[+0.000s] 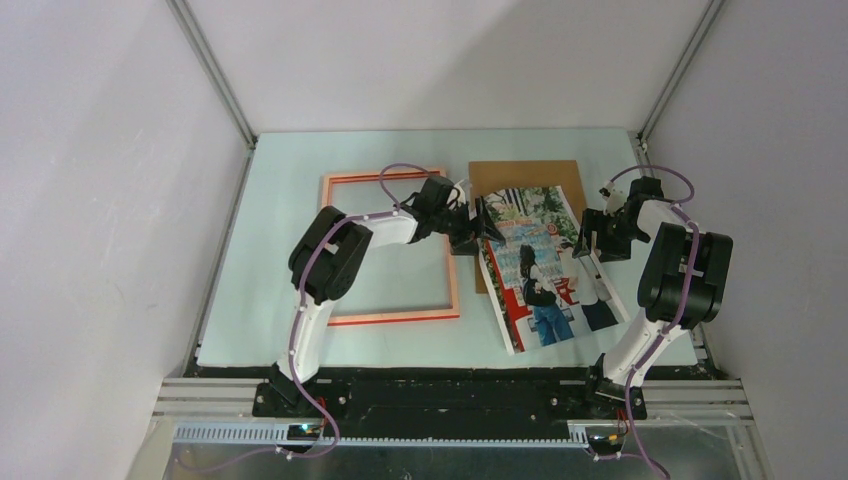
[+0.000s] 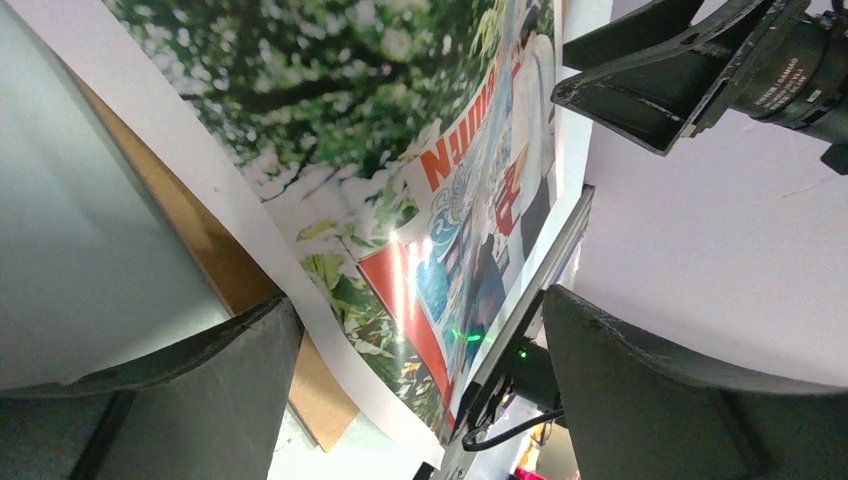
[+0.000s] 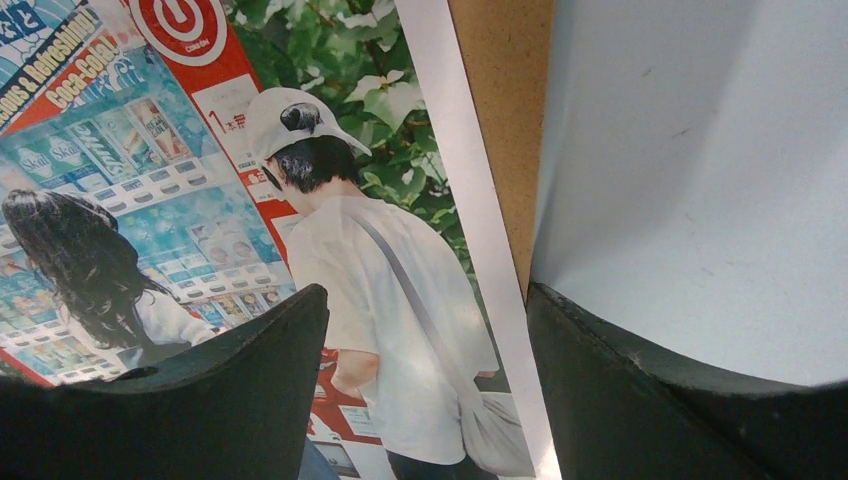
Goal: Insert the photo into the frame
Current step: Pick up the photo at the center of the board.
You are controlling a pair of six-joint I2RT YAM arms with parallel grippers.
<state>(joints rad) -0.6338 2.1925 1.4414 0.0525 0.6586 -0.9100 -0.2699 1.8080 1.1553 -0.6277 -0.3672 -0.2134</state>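
Hiding much of backing board [image 1: 520, 175], photo [image 1: 535, 270] skewed

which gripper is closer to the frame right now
Left. The left gripper hovers just right of the frame, at the left edge of the photo. The right gripper is at the photo's right edge, with the whole photo between it and the frame.
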